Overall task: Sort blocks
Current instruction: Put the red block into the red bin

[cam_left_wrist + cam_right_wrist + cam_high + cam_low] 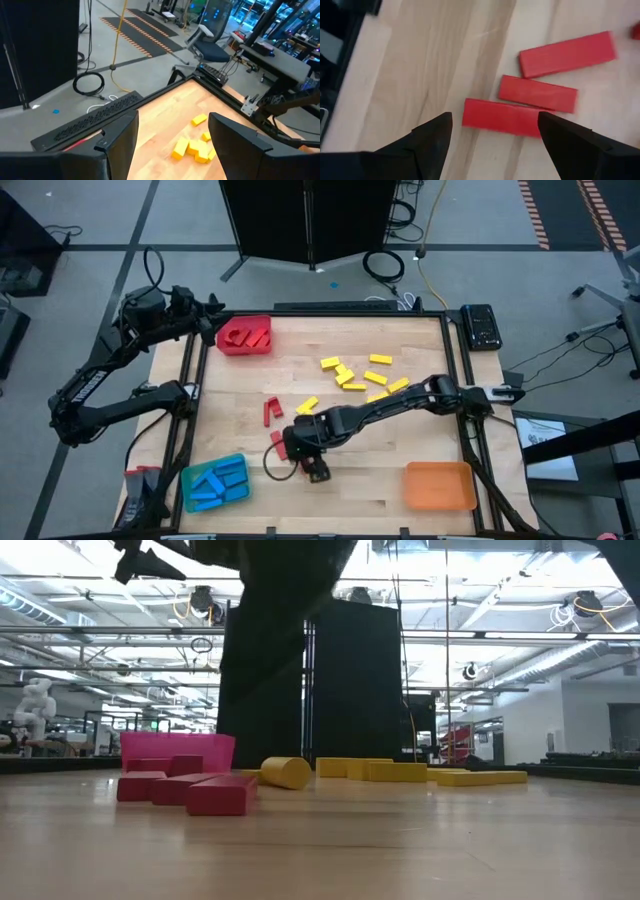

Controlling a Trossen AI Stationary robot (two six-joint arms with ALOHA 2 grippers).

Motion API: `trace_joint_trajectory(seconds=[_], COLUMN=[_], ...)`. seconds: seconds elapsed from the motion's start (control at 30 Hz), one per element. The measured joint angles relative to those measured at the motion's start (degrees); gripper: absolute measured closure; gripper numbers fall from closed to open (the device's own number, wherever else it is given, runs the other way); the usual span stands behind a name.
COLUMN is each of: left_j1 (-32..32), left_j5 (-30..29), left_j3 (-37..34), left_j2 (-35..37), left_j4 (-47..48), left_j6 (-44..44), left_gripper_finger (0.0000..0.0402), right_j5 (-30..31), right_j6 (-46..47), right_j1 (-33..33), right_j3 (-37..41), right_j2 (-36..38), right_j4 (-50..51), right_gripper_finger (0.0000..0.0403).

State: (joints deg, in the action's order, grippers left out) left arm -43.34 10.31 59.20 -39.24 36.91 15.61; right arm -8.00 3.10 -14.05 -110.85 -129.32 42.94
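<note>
Right claw [492, 137] — spread wide, empty, poised directly over nearest red block [502, 118] toward surface's near-left part; long axis crosswise between fingers. Left claw [172, 137] — parted, parked over far-left corner.

bright, even overhead light; ceiling strip lights [90, 585] glare in the low view, where the arm is a dark silhouette. the surface [400, 450] shows soft shadows; the right wrist view is slightly blurred.

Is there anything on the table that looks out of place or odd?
Nothing looks damaged. Loose yellow blocks and red blocks lie unsorted on the table. The orange tray holds nothing.
</note>
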Motion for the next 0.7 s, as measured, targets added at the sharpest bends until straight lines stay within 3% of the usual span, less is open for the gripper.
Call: trace_joint_trajectory(seconds=[0.23, 0.5, 0.7], left_j1=[0.0, 0.0, 0.0], left_j5=[0.2, 0.3, 0.4], left_j3=[0.0, 0.0, 0.0], left_j2=[0.0, 0.0, 0.0], left_j4=[0.1, 0.2, 0.3], left_j6=[-0.3, -1.1, -1.1], left_gripper_finger=[0.0155, 0.0155, 0.0155], right_j5=[0.6, 2.2, 2.8], right_j6=[-7.0, -3.5, -11.6], right_j1=[-2.4, -2.3, -2.9], right_j3=[0.0, -0.1, -0.1], right_j2=[-1.2, -2.7, -3.4], right_j4=[-0.4, -0.8, -0.3], right_gripper_finger=[0.011, 0.0109, 0.0109])
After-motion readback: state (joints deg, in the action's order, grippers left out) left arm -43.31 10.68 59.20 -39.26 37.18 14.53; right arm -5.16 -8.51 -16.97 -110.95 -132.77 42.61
